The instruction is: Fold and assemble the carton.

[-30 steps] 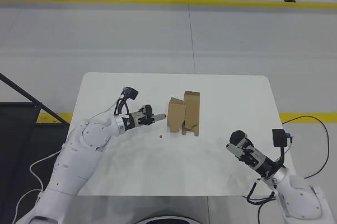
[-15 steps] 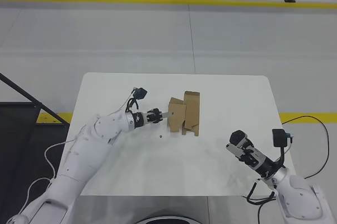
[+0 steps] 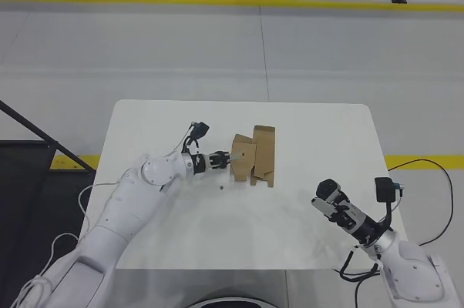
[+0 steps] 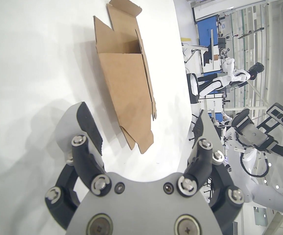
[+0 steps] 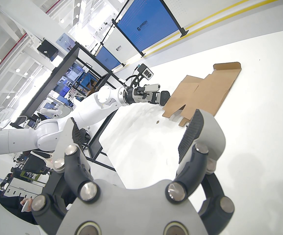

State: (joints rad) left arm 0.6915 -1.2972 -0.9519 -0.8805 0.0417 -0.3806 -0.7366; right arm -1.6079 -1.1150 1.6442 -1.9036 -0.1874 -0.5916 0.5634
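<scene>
Over the last second the left arm has stretched out across the desk [image 3: 309, 131] and carried the left hand [image 3: 220, 159] from close beside the carton [image 3: 253, 156] to where the fingertips are above its near edge. The carton itself has not shifted. I judge this to be the approach to a first grasp, with no folding begun. The forearm lies low and nearly level over the desk. The fingers stand apart, with the carton's end flap just ahead of them and between their tips; whether a tip touches the card I cannot tell. The carton lies collapsed, its flaps loose. Well beyond it, the right hand [image 5: 134, 117] has kept still, raised, its fingers apart and holding nothing
</scene>
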